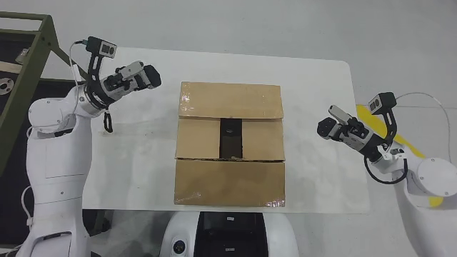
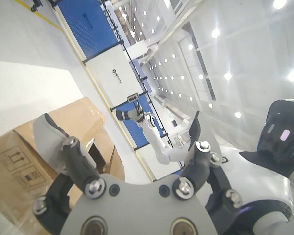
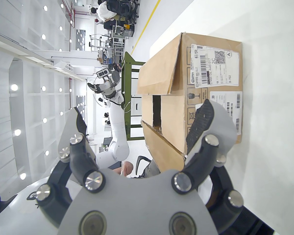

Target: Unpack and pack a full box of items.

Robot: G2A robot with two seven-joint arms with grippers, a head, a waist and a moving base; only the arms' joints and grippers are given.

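White table [image 1: 143, 150] carries the box [image 1: 230, 178] midway between left hand [image 1: 151, 77] and right hand [image 1: 325, 127]; both gape empty.

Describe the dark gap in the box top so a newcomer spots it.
On the white rectangular table sits one brown cardboard box. At the centre of its top is a narrow rectangular gap, where the cardboard does not close. It is the only dark patch on the plain brown top.
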